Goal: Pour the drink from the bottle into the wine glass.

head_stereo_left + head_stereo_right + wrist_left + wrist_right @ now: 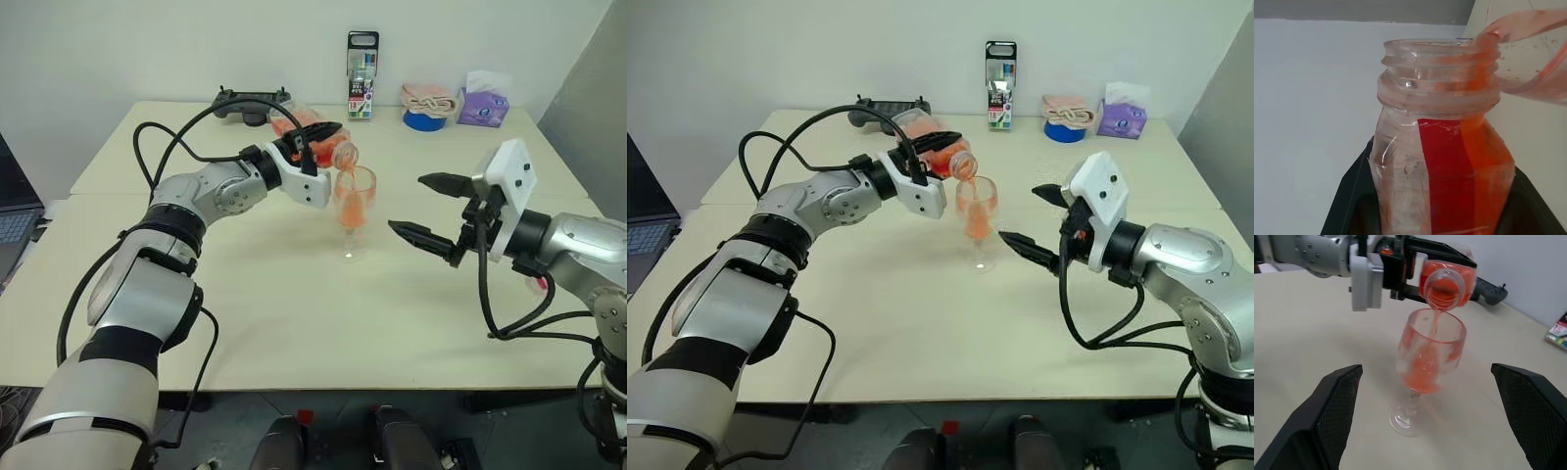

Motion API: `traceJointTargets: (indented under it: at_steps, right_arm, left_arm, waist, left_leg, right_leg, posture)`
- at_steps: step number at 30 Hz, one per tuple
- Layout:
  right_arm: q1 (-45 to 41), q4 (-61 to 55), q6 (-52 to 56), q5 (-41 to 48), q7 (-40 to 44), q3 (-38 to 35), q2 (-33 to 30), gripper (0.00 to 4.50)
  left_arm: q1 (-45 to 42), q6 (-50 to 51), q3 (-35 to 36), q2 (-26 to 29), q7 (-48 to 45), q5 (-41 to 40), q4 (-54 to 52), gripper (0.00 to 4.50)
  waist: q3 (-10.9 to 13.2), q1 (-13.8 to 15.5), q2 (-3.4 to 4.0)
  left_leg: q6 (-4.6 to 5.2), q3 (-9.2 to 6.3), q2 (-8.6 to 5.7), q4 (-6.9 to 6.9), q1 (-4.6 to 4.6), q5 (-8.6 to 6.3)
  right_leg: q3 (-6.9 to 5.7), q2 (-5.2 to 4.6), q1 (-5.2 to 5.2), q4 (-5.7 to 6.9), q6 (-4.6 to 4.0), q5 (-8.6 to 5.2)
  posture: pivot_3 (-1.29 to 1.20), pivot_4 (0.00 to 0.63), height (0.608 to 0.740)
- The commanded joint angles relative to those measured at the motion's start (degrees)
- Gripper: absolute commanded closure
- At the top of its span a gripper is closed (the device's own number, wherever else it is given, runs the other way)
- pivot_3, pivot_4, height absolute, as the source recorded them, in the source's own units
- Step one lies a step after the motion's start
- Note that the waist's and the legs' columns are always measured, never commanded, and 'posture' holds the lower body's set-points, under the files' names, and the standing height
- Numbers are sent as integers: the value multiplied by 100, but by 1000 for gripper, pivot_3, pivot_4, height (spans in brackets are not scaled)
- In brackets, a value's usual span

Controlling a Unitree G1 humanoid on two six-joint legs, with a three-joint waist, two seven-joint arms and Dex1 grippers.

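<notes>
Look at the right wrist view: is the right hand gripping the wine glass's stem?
No: the right hand stands open, its fingers apart on either side of the wine glass, touching nothing.

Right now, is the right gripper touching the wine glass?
Apart. In the right wrist view the right gripper stands open, table showing between each finger and the wine glass.

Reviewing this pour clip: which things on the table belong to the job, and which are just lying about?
Part of the job:
- bottle, tipped in the left gripper
- drink, streaming into the glass
- wine glass, standing on the table
- right gripper, open beside the glass

Lying about:
- game controller
- marker box
- tape roll
- tissue pack
</notes>
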Motion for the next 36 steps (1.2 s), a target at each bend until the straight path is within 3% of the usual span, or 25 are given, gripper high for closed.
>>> traceJointTargets:
  at_steps: [1, 25, 36]
  right_arm:
    - [-129, -77, 51, 74, -122, -139, 16, 0]
    - [-179, 129, 9, -22, -325, 84, 104, 0]
    - [-329, 185, 151, 112, -396, 77, 248, 0]
  left_arm:
    - [-218, -20, 12, 113, 182, 15, -132, 2738]
    - [-330, 11, -124, 257, 643, 343, -246, 2738]
    - [26, -67, 641, -47, -730, -1232, -33, 2738]
  waist:
    - [0, -1, 0]
    - [0, -6, 0]
    - [0, -9, 0]
  left_leg:
    - [0, 0, 0, 0, 0, 0]
    - [3, 1, -2, 10, 11, 2]
    - [4, 2, -2, 13, 11, 3]
  right_leg:
    - [-1, 0, -1, 1, 0, 0]
    - [2, 0, -5, 46, 1, -1]
    - [3, -1, -5, 47, 1, -1]
  posture:
    - [0, 150, 740]
    - [0, 150, 740]
    - [0, 150, 740]
